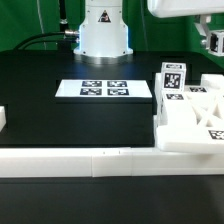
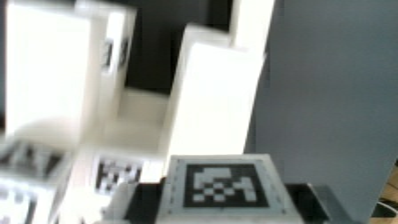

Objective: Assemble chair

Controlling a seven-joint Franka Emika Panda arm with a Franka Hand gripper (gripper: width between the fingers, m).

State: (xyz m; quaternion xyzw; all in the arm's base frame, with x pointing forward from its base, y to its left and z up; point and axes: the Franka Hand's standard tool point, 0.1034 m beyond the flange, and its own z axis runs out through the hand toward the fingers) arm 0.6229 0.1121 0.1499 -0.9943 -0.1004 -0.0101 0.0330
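Several chunky white chair pieces (image 1: pixel 190 115) with black-and-white tags lie piled at the exterior view's right, one tagged post (image 1: pixel 172 78) standing upright among them. My gripper (image 1: pixel 214 42) hangs high at that view's right edge, above and behind the pile, and is partly cut off. In the wrist view the gripper (image 2: pixel 228 204) is shut on a white tagged chair piece (image 2: pixel 217 183), with a dark finger (image 2: pixel 153 198) on each side of it. Blurred white chair pieces (image 2: pixel 222 90) lie beyond it.
The marker board (image 1: pixel 105 89) lies flat mid-table in front of the robot base (image 1: pixel 103 30). A long low white border wall (image 1: pixel 90 161) runs along the near edge. A small white block (image 1: pixel 3 121) sits at the exterior view's left edge.
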